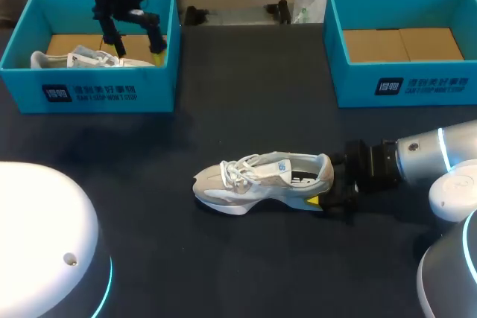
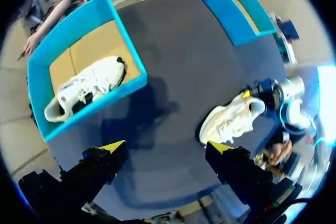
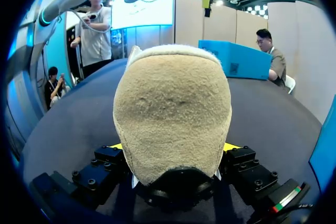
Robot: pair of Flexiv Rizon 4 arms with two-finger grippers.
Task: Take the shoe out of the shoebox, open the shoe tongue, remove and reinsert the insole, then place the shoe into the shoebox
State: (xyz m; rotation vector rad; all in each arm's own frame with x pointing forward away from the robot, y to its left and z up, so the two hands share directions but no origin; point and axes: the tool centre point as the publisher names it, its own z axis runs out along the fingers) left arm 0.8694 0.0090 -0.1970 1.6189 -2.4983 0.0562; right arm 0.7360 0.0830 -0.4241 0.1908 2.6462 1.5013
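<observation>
Right gripper [image 3: 174, 148] closed on heel of shoe [image 1: 261, 178], fingers pressed at both sides. Shoe set upright on tabletop [image 1: 246, 94] near middle, long axis in line with gripper, toe pointed away toward left side; laces and tongue found ahead, past collar. Left gripper [image 1: 137, 51] open, well apart, above table beside left shoebox [image 1: 89, 93] with second shoe [image 1: 82, 59] inside. Right arm judged far nearer.

table [image 1: 223, 109]: dark | far-left blue box [image 1: 158, 88]: second white shoe [image 1: 83, 59] lying on cardboard floor
</observation>
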